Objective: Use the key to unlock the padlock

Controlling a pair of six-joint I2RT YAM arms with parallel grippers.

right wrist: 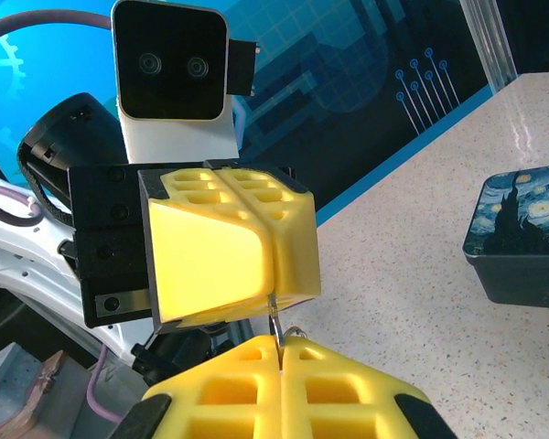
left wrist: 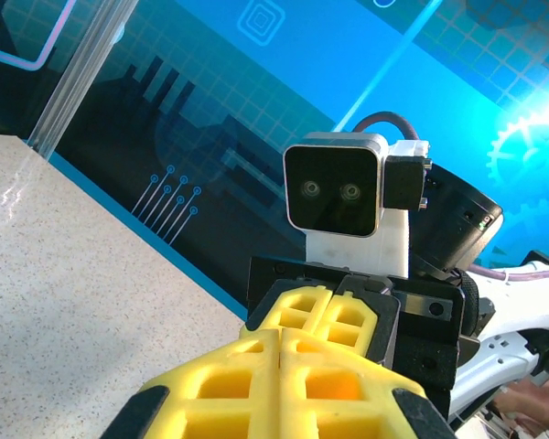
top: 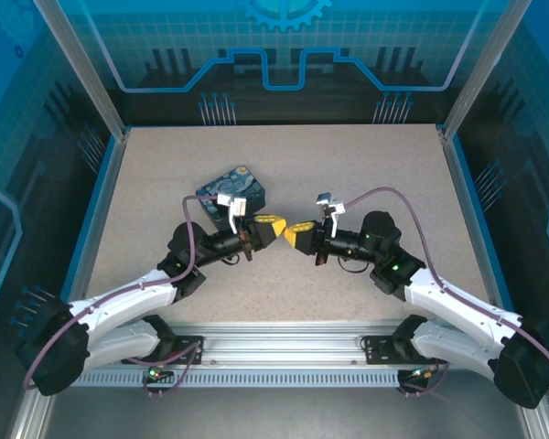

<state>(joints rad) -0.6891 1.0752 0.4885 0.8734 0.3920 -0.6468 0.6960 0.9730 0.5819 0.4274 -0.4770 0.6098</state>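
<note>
Both grippers are pinched shut and meet tip to tip above the table [top: 366,174]. The left gripper [top: 276,222] faces the right gripper [top: 291,234], and the painted tin [top: 231,186] sits just behind the left one. In the right wrist view, a thin silvery loop lies right at the right gripper's closed fingertips [right wrist: 256,384]. I take it for the ring of the key [right wrist: 293,331]. A straight metal sliver, likely the key [right wrist: 275,318], runs from the seam of those fingertips to the lower edge of the left gripper's yellow pads [right wrist: 229,247]. Which jaws clamp the key is too small to tell. Both pieces look light, rigid and slick, so they probably twist or slip in the foam pads under a sideways push. The best hold is likely flat across the padlock's body and the key's broad head, which leaves the blade and keyhole free. Turning should be gentle, since so thin a key probably bends.
</note>
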